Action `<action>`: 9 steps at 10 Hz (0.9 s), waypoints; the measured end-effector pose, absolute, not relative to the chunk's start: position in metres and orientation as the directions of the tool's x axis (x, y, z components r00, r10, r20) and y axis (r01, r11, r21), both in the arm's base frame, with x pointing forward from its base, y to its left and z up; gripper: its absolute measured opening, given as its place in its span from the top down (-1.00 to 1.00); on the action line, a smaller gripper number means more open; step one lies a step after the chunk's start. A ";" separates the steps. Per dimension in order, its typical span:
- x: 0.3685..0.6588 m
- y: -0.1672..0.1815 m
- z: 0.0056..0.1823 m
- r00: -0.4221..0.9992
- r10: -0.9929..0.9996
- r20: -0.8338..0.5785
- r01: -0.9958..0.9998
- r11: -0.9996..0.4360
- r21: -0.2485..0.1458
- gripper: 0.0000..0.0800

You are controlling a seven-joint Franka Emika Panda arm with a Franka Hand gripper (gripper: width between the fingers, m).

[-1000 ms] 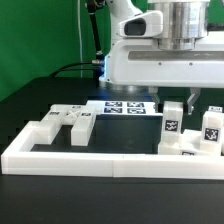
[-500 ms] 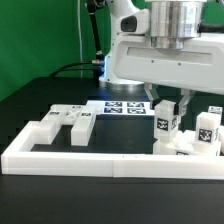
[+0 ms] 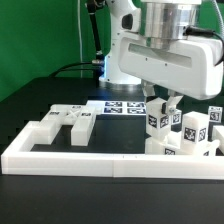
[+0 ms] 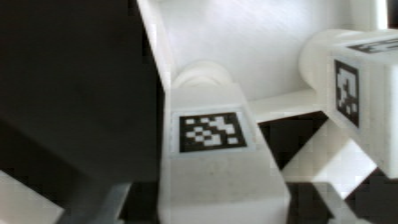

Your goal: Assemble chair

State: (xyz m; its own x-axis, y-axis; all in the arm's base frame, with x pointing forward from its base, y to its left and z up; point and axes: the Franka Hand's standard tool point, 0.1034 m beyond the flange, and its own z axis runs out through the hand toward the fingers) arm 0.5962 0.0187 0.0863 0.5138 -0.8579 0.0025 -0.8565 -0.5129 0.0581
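My gripper [image 3: 166,104] hangs at the exterior view's right, shut on the top of a white tagged chair post [image 3: 158,121]. That post stands in a cluster with two other tagged posts [image 3: 194,129] on a white slab [image 3: 186,150] just behind the border rail. In the wrist view the held post [image 4: 214,130] fills the middle, with the gripper [image 4: 217,206] closed on its sides and two dark fingers [image 4: 98,205] showing. A neighbouring tagged post [image 4: 356,80] stands close beside it. Two loose chair parts, a slotted slab [image 3: 72,121] and a block [image 3: 40,133], lie at the exterior view's left.
A long low white border rail [image 3: 100,161] runs along the front. The marker board [image 3: 122,107] lies flat behind the parts, under the arm. A green backdrop and cables stand at the back left.
The gripper has moved toward the exterior view's left with the post cluster; the cluster has turned, so a third tagged post now shows at the right.
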 end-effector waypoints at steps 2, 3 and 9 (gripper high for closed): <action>0.591 0.016 0.086 0.396 -0.918 0.004 -0.915 -0.395 0.081 0.26; 0.590 0.016 0.086 0.373 -0.928 0.005 -0.924 -0.372 0.085 0.26; 0.586 0.017 0.084 0.524 -0.851 -0.003 -0.848 -0.523 0.082 -0.60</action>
